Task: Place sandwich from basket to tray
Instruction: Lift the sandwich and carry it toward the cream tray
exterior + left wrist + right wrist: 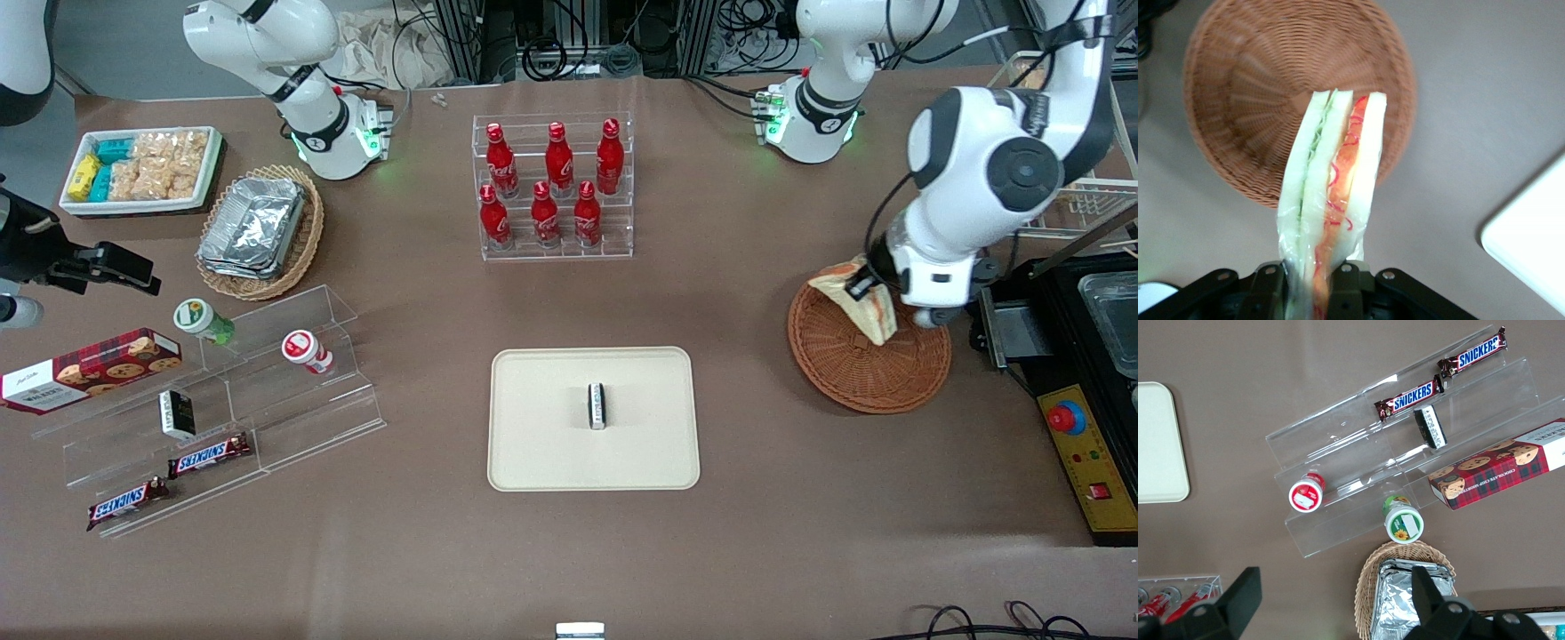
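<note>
- Sandwich [1335,193], a plastic-wrapped triangular wedge, hung over the wicker basket [867,378] near the desk's working-arm edge, clamped between the gripper's [1310,283] jaws.
- Soft bread probably deformed easily, so a steady, gentle carry suited it.
- Smooth cream tray [533,453] lay mid-desk; a small dark packet [597,405] occupied its middle, so bare surface beside it looked safer.

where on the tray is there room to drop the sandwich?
The gripper, above the basket, is shut on the sandwich. The tray holds only a small dark packet at its middle. Bare patches lie between that packet and each rim. The patch toward the working arm's end is closest.
</note>
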Robot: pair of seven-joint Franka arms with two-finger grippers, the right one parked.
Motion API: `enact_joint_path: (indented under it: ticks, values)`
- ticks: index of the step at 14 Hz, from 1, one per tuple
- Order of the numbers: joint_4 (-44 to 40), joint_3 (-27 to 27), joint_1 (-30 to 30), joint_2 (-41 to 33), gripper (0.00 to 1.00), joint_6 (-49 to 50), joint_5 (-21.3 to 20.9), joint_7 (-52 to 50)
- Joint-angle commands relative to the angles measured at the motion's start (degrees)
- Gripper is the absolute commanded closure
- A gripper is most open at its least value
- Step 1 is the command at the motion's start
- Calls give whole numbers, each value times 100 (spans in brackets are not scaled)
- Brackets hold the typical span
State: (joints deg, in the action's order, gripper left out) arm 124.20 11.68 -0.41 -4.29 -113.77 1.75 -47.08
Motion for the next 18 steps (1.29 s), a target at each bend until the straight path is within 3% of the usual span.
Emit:
enact_joint_path:
  ticks: [1,6,9,12,18]
  values:
    - [-412,456,14,199,100,75,1,462]
    - [-1529,1379,-47,1525,100,-468,-130,568]
    - [-1731,1818,-100,2298,100,-1198,-1015,647]
    - [-2336,2005,-152,3212,100,-1209,-1947,551]
    - [-3155,2013,-258,4207,100,-1200,-2381,375]
